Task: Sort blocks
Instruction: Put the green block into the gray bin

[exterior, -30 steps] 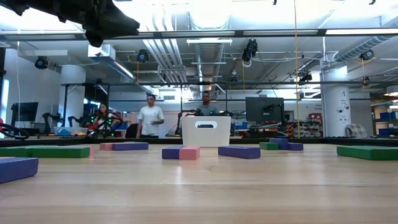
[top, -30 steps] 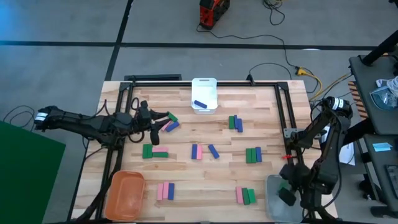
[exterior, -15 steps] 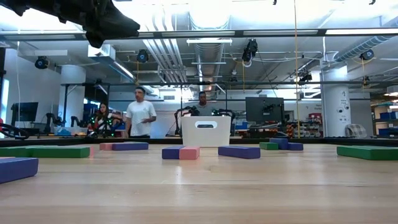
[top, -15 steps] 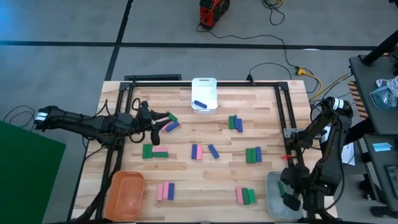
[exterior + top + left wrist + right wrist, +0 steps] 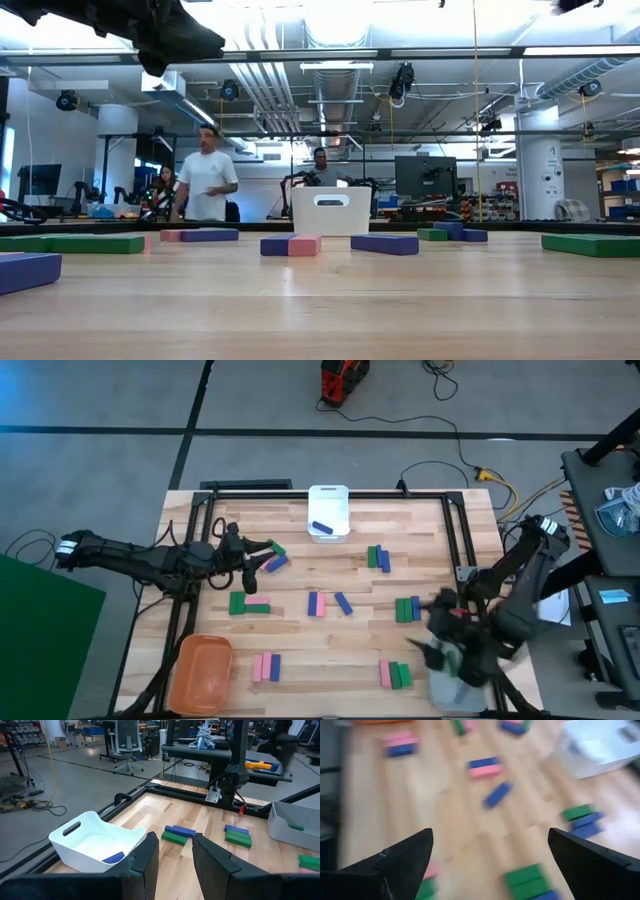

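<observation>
The right gripper (image 5: pixel 432 651) hangs with its fingers spread wide and empty, over the table's near right part beside the grey bin (image 5: pixel 462 690) (it shows blurred from above, so its exact spot is unsure). The left gripper (image 5: pixel 262 557) sits at the far left, fingers slightly apart, holding nothing. Pink, blue and green blocks (image 5: pixel 318 603) lie scattered over the table (image 5: pixel 300 650); one blue block (image 5: pixel 321 527) lies in the white bin (image 5: pixel 328 499).

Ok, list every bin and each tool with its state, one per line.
White plastic bin: upright, holding one blue block.
Orange plastic bin: upright, empty.
Grey plastic bin: upright, holding a green block.
Left tool: open, empty.
Right tool: open, empty.
</observation>
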